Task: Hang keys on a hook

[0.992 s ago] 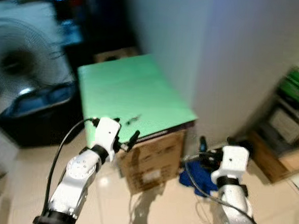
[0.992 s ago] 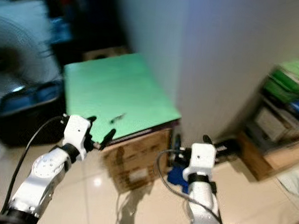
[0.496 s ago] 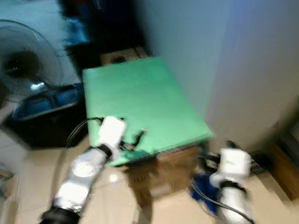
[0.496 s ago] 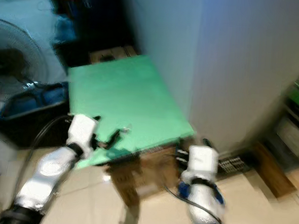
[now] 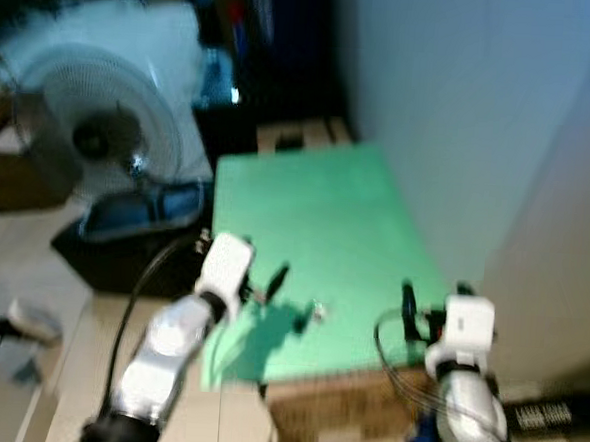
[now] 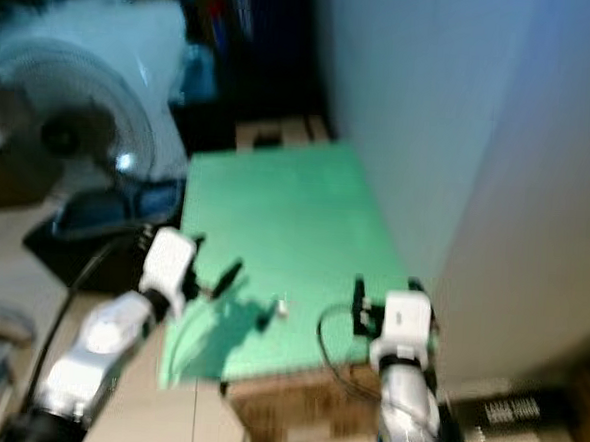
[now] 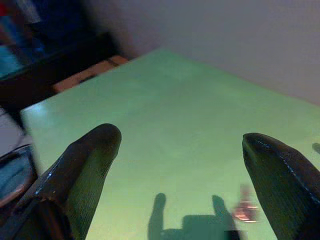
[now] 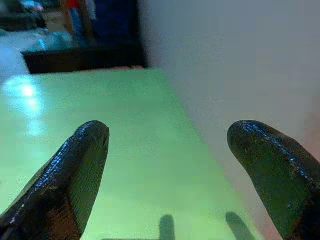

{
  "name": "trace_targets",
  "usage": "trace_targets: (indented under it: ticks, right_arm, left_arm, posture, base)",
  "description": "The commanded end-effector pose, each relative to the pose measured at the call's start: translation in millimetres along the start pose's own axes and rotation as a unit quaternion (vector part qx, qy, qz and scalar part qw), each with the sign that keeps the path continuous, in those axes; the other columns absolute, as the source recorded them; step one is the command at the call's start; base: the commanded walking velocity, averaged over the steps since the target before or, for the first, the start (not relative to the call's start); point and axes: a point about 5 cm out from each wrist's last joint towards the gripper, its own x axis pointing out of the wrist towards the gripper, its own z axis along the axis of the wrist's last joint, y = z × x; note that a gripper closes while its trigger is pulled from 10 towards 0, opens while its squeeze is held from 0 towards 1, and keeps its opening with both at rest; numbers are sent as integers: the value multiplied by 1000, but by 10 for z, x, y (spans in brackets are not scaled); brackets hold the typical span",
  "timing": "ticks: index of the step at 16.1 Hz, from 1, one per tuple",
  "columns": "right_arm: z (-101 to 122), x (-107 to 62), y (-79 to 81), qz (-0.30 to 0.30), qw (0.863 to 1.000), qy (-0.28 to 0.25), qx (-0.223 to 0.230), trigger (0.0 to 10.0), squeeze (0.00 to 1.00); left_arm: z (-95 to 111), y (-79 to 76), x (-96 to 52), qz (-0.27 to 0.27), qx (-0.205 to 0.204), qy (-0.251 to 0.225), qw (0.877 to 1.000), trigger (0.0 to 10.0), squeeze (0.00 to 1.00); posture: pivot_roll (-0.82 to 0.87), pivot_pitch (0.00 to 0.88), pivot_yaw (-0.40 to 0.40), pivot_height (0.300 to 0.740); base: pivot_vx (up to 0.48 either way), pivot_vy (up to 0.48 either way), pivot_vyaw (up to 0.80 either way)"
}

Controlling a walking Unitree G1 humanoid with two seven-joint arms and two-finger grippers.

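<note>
Keys (image 5: 316, 310) sit on the green board (image 5: 326, 213) near its front edge, between both grippers. They're just ahead-right of the left gripper (image 5: 263, 282), which looks nearer than the right gripper (image 5: 407, 303). Too blurry to call their long axis. Both grippers are spread wide, holding nothing. Since a second ago the robot's stepped in, so both arms now reach over the board.

head eyes: high, looking down (blurred) | wrists: low, close | shared: green board (image 5: 315, 222)
</note>
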Motion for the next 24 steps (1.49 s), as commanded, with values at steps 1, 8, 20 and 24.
trace_targets:
  ticks: [1, 8, 20, 24]
  right_arm:
    - [29, 9, 102, 13, 1000, -5, 7, 10000, 0]
    - [504, 480, 61, -12, 997, -49, 51, 10000, 0]
    - [229, 727, 802, 86, 986, 46, 134, 10000, 0]
    - [53, 653, 877, 62, 987, 81, 123, 10000, 0]
  left_arm:
    - [-22, 81, -41, 14, 7, 7, 1000, 10000, 0]
    - [25, 275, -194, 13, 39, 19, 999, 10000, 0]
    - [164, 600, -924, 21, 91, 82, 992, 10000, 0]
    - [177, 609, -1158, 5, 91, 113, 989, 10000, 0]
  posture:
    - [-112, 0, 141, 740]
    - [-83, 0, 221, 740]
    - [120, 86, 298, 740]
    - [136, 129, 337, 740]
  base:
    - [322, 0, 0]
    - [0, 0, 0]
    - [0, 0, 0]
    - [0, 0, 0]
